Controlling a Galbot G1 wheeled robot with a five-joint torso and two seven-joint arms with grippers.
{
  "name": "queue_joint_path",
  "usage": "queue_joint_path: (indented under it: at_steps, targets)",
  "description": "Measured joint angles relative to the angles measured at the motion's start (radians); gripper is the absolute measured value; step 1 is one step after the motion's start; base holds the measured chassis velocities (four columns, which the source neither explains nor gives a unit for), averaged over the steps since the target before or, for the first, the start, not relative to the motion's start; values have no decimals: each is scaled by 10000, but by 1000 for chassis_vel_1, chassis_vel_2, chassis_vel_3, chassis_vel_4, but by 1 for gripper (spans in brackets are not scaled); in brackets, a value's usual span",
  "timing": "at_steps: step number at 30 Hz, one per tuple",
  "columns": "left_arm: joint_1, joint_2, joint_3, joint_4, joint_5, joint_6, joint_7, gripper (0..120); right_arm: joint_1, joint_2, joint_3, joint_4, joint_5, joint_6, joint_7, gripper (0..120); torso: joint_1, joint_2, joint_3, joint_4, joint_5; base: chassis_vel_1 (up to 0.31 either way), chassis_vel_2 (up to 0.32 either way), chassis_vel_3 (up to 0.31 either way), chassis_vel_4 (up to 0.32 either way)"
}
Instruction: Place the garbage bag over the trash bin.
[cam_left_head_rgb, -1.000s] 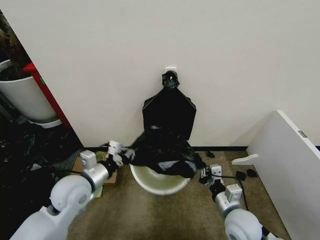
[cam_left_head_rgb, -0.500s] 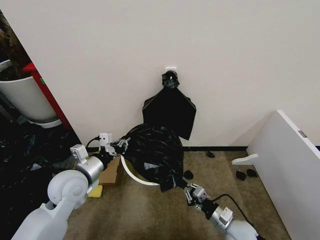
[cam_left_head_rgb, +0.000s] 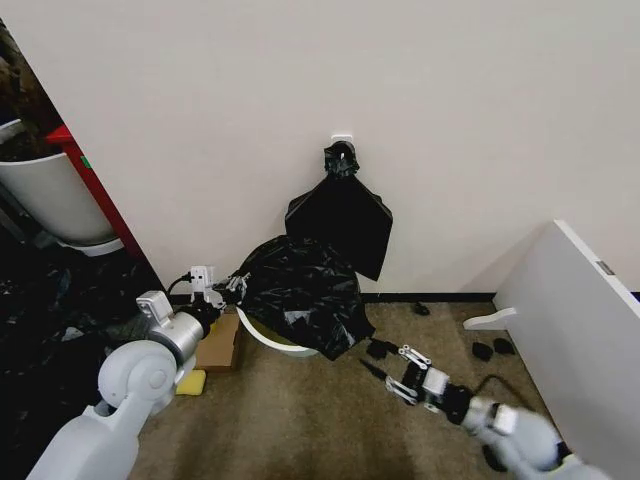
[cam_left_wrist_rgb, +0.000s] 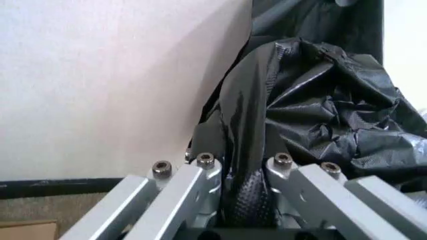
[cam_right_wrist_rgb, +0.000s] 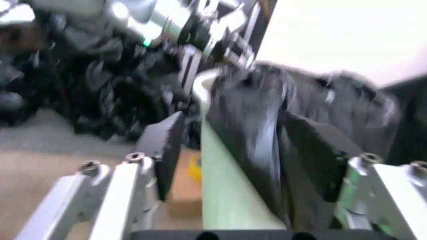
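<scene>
My left gripper (cam_left_head_rgb: 232, 287) pinches the garbage bag (cam_left_head_rgb: 302, 292) – heaped over the trash bin (cam_left_head_rgb: 262, 335) by the wall. My right gripper (cam_left_head_rgb: 392, 358) hangs spread beside it – empty, I think.

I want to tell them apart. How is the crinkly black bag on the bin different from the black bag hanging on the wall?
The garbage bag is crinkled and puffy; the hanging bag is flat and smooth. The garbage bag is draped over the trash bin on the floor; the hanging bag is knotted at its top, up on the wall. The left gripper pinches the garbage bag; nothing holds the hanging bag. Both are black plastic.
</scene>
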Motion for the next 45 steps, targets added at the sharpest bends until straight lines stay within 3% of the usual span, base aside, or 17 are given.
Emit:
queue_joint_path:
  at_steps: [3,4,6,8,11,13,17,18,22,26,29,35,39,45]
  targets:
    - [18,-19,41,-4,55,-13,1,5,-361,-57,-448,818,-364,-584,2071,72,0,0,0,2,-9,0,0,0,0]
    - [18,-19,41,-4,55,-13,1,5,-361,-57,-448,818,-364,-584,2071,72,0,0,0,2,-9,0,0,0,0]
    - [33,-41,82,-41,98,-13,-14,5,-634,-41,-848,1443,-906,-1418,3759,82,0,0,0,0,-5,0,0,0,0]
    - [36,-45,90,-50,107,-13,-18,5,-711,-35,-973,1634,-1069,-1766,4230,81,0,0,0,0,-7,0,0,0,0]
    - [56,-66,126,-122,145,-13,-37,5,-907,-5,-1702,2262,-1738,-3196,6009,65,0,0,0,0,-7,0,0,0,0]
    - [57,-70,134,-145,149,-13,-45,5,-906,18,-1797,2290,-1912,-3327,6144,62,0,0,0,1,-6,0,0,0,0]
    - [37,-94,167,-187,153,0,-69,5,-862,120,-1875,2234,-2362,-3533,6386,43,0,0,0,1,-6,0,0,0,0]
    - [37,-94,167,-187,153,0,-69,5,-862,120,-1875,2234,-2362,-3533,6386,43,0,0,0,1,-6,0,0,0,0]
    - [25,-153,198,-188,172,9,-93,5,-847,200,-1803,2117,-2623,-3405,6274,22,0,0,0,1,-6,0,0,0,0]
    - [21,-184,223,-188,188,9,-106,5,-847,209,-1740,2077,-2678,-3203,6002,15,0,0,0,1,-6,0,0,0,0]
    - [6,-214,239,-176,193,8,-136,5,-821,240,-1652,1958,-2798,-2686,5568,1,0,0,0,0,-6,0,0,0,0]
    - [14,-216,232,-164,191,2,-167,5,-743,366,-1577,1677,-2849,-1616,4662,0,0,0,0,1,-6,0,0,0,0]
    - [16,-260,203,-174,74,-3,-244,5,-473,567,-1527,1178,-2656,-182,2779,0,0,0,0,1,-6,0,0,0,0]
    - [30,-418,236,-347,-312,128,-484,5,-186,893,-1577,574,-2788,424,1890,0,0,0,0,1,-6,0,0,0,0]
